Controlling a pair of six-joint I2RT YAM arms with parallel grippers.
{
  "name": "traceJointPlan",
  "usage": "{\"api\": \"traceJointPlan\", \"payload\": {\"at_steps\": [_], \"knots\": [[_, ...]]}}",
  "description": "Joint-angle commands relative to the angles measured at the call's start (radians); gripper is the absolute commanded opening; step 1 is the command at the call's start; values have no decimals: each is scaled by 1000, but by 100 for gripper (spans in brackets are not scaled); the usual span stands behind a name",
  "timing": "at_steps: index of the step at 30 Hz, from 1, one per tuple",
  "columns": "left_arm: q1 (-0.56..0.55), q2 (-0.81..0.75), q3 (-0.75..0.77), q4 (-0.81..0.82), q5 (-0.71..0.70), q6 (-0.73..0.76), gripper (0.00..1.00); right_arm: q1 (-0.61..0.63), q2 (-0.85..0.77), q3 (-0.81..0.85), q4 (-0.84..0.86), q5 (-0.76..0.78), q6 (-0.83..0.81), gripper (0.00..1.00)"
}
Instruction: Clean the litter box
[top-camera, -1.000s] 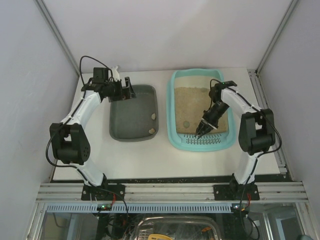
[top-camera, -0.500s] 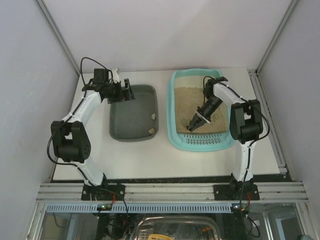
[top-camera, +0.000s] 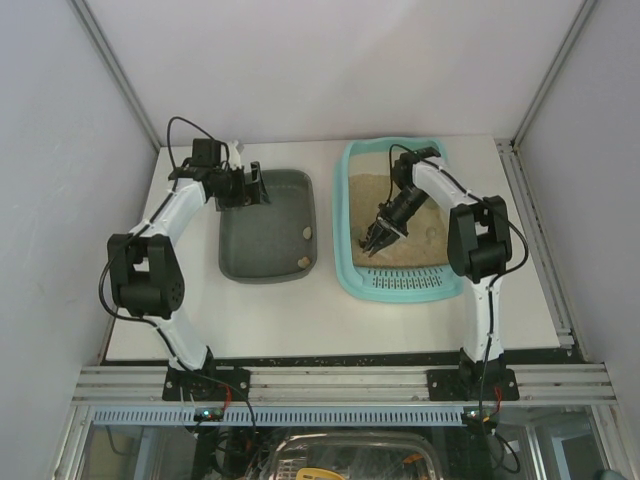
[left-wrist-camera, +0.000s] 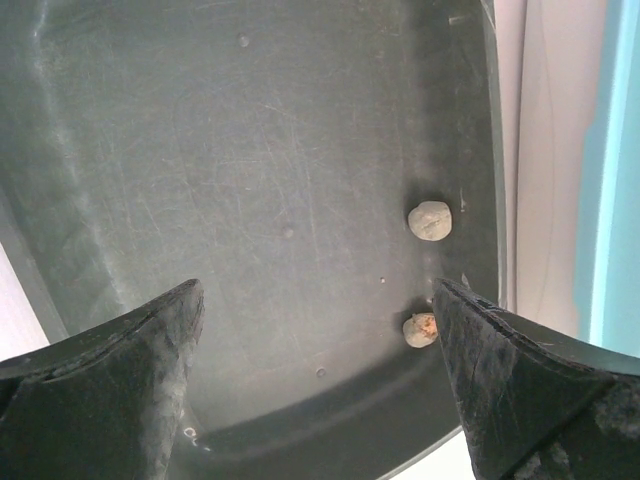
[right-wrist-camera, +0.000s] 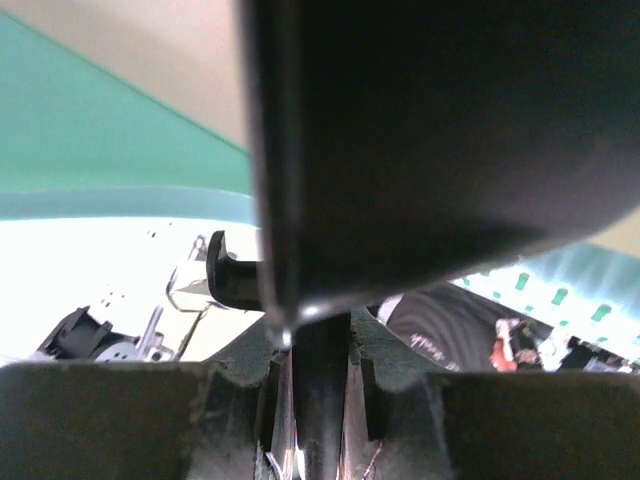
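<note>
The litter box (top-camera: 341, 235) is the light-turquoise tray at right, with beige litter and a slotted near end (top-camera: 405, 284); its rim also shows in the left wrist view (left-wrist-camera: 610, 200) and the right wrist view (right-wrist-camera: 100, 130). My right gripper (top-camera: 388, 222) hangs low over the litter near the box's left side, shut (right-wrist-camera: 320, 370) on the handle of a black scoop (right-wrist-camera: 440, 130) whose blade (top-camera: 373, 244) points down at the sand. My left gripper (top-camera: 254, 186) is open (left-wrist-camera: 315, 300) over the far end of the dark grey tray (top-camera: 262, 240), holding nothing.
Two small beige clumps (left-wrist-camera: 430, 220) (left-wrist-camera: 419, 330) lie in the grey tray by its right wall, also seen from above (top-camera: 307, 232) (top-camera: 301, 262). White walls and metal frame rails close in the table on three sides.
The right arm has swung left across the litter box, carrying the scoop from the slotted end toward the box's left side. The left arm has barely moved.
</note>
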Motion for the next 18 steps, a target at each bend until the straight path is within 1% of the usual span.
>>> {"api": "traceJointPlan", "payload": {"at_steps": [1, 3, 6, 11, 15, 18], "knots": [[3, 4, 65, -15, -18, 57, 100, 6, 13, 15, 162, 70, 3, 0], [2, 6, 67, -25, -22, 67, 100, 8, -4, -34, 231, 8, 11, 0], [3, 13, 71, -40, -23, 78, 100, 6, -11, -117, 282, -73, -10, 0], [2, 32, 101, -80, -31, 111, 100, -4, -17, -177, 339, -48, -38, 0], [3, 53, 130, -109, -37, 131, 100, 3, -8, -220, 411, -11, -78, 0], [3, 76, 155, -128, -31, 134, 100, 11, -11, -248, 486, -20, -97, 0]]}}
